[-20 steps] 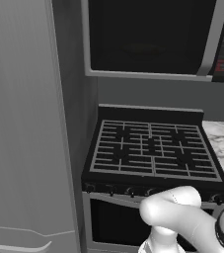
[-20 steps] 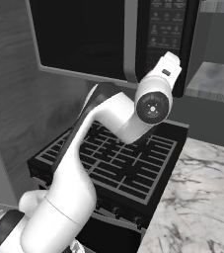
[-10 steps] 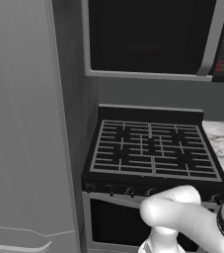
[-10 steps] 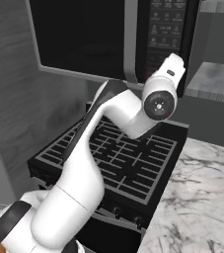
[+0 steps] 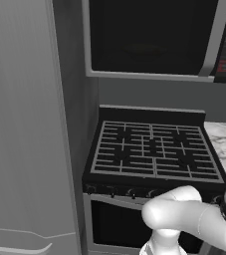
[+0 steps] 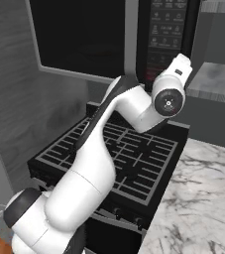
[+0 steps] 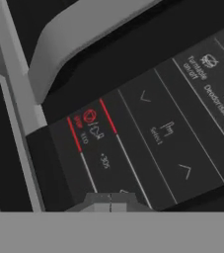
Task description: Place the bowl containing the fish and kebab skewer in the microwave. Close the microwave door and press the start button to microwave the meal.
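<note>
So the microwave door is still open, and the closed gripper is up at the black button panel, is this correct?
Not quite. The microwave door is shut, as the left base view shows. The rest holds: the gripper is closed and sits close to the button panel.

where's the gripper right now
In the hand view, the shut gripper is up against the microwave's button panel, just below its red-marked button.
</note>
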Available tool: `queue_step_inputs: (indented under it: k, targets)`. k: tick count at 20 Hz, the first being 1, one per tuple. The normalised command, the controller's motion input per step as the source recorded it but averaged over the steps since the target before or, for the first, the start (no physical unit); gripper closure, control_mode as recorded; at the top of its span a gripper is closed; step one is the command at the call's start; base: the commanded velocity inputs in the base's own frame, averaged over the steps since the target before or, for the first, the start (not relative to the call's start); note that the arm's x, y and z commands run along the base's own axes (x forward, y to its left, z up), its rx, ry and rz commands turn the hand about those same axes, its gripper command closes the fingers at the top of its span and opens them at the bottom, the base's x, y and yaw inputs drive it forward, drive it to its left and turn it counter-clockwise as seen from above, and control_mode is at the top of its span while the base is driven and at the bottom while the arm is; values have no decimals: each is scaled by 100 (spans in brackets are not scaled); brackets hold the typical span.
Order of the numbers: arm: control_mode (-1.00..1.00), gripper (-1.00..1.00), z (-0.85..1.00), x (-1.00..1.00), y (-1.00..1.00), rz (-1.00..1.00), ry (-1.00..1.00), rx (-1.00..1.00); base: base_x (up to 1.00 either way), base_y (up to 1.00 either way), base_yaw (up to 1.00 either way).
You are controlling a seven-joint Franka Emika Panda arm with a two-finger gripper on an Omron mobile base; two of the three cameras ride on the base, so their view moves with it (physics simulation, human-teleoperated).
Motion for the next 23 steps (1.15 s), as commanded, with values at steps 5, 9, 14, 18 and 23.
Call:
queue_step_inputs:
  k: [5,9,14,18,23]
  targets:
    - [-100,100,-4,35,-22,0,0,0,0,0,0]
    - [-100,100,-4,37,-21,0,0,0,0,0,0]
    - [-100,100,-7,37,-18,0,0,0,0,0,0]
    - [-100,100,-19,36,-5,0,0,0,0,0,0]
    - [-100,100,-19,48,-2,0,0,0,0,0,0]
